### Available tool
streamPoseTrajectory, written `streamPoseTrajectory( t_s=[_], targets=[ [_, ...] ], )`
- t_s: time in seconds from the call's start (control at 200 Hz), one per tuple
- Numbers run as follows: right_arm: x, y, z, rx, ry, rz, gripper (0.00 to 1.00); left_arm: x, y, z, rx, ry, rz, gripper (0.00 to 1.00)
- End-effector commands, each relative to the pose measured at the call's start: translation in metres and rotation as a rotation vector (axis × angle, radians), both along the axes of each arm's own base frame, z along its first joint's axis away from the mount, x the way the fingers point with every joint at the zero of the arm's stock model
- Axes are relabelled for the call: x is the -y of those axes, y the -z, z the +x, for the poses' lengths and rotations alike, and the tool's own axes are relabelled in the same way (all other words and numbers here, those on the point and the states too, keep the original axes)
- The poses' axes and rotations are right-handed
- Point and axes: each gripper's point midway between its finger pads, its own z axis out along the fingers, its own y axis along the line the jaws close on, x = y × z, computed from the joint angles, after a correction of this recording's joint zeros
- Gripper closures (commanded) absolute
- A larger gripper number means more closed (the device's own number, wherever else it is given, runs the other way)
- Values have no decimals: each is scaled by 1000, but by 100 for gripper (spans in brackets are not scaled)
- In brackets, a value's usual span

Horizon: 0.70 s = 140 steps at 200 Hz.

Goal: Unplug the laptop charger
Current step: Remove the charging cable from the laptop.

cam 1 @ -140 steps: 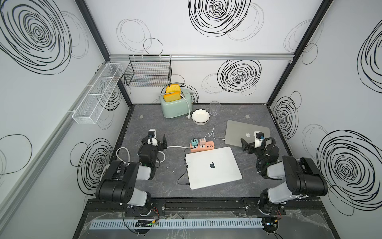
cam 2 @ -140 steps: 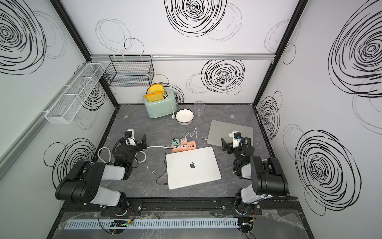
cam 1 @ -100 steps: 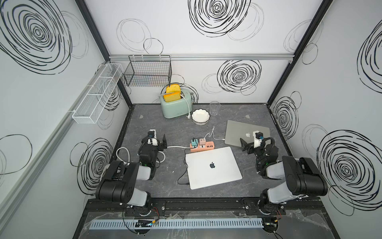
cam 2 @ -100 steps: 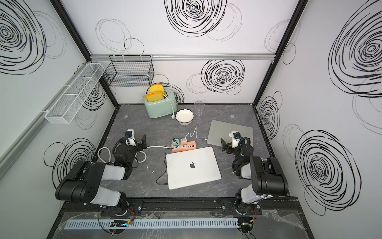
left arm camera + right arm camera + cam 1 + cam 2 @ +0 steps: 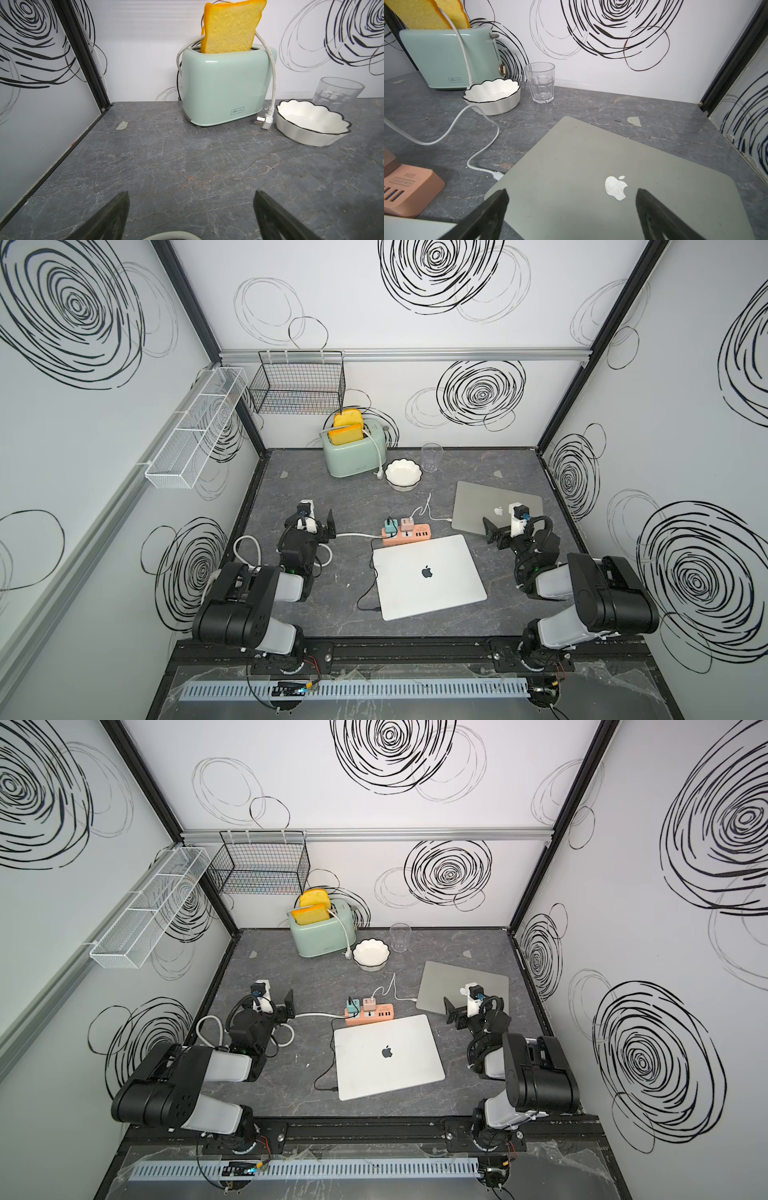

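Observation:
A salmon power strip (image 5: 409,536) lies mid-table with two chargers plugged in. From the teal charger (image 5: 389,526) a black cable runs to the left edge of the silver laptop (image 5: 428,574). From the pink charger (image 5: 407,524) a white cable (image 5: 483,122) runs to the grey laptop (image 5: 591,166), its plug (image 5: 498,175) seated in that laptop's edge. My left gripper (image 5: 191,193) stands open over bare table, left of the strip (image 5: 365,1015). My right gripper (image 5: 571,190) stands open above the grey laptop's lid. Neither holds anything.
A mint toaster (image 5: 353,452) with bread slices, a white bowl (image 5: 403,475) and a glass (image 5: 432,457) stand along the back wall. The strip's thick white cord (image 5: 249,551) coils beside the left arm. A wire basket (image 5: 299,385) and a mesh shelf (image 5: 195,431) hang on the walls.

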Motion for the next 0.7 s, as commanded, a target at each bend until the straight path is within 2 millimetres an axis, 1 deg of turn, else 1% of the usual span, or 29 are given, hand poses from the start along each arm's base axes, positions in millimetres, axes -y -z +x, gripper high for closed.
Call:
streamPoseTrajectory(
  t_s=[0.0, 0.37, 0.495, 0.645, 0.695],
  targets=[
    [0, -13, 2, 51, -5, -9, 1, -1, -20, 0, 78, 4, 3, 2],
    [0, -13, 4, 50, -5, -6, 1, -1, -20, 0, 79, 4, 3, 2],
    [15, -11, 9, 32, 96, 9, 1, -1, -20, 0, 78, 5, 3, 3],
    [16, -10, 10, 28, 107, 8, 1, -1, -20, 0, 80, 5, 2, 2],
    [21, -9, 12, 21, 149, 9, 1, -1, -20, 0, 77, 5, 2, 3]
  ],
)
